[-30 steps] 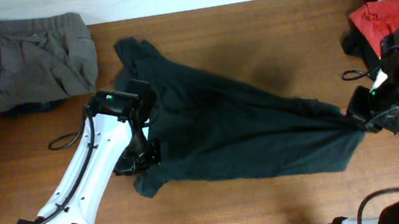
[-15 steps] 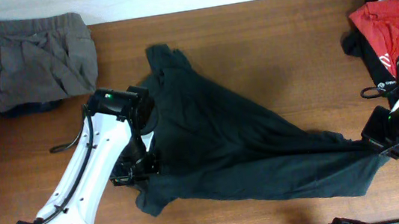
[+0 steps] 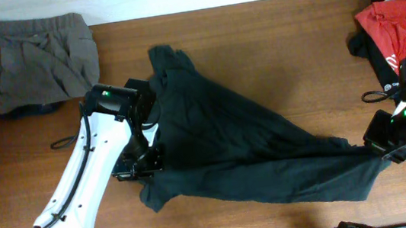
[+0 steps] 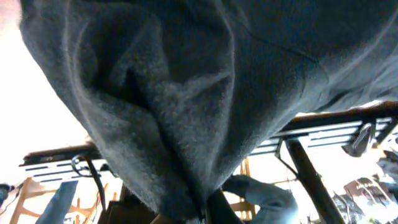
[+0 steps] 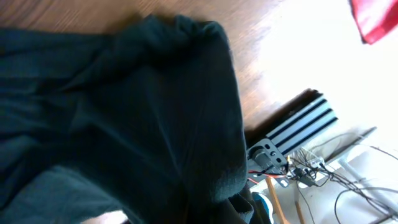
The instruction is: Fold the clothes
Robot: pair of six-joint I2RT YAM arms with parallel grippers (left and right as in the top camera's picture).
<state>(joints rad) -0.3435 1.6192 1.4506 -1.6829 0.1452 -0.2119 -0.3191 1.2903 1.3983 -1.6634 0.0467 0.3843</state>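
Note:
The black T-shirt (image 3: 245, 147) lies stretched in a long wedge across the wooden table (image 3: 286, 39), inside out, with no lettering showing. My left gripper (image 3: 145, 160) is shut on its bunched left end, near the sleeve. At the far right my right gripper (image 3: 381, 142) is shut on the narrow right end. In the left wrist view dark cloth (image 4: 186, 93) fills the upper middle of the frame and gathers into the left gripper (image 4: 202, 214) at the bottom. The right wrist view shows the same cloth (image 5: 124, 112) folding down into the right gripper (image 5: 233, 214).
A grey elastic-waist garment (image 3: 24, 61) lies crumpled at the back left corner. A red T-shirt (image 3: 398, 19) rests on dark cloth at the back right edge. A loose cable loop (image 3: 64, 143) hangs by the left arm.
The right gripper has pulled its end of the black T-shirt right and toward the front edge, stretching it longer. The shirt's far corner slid right. The left arm barely shifted.

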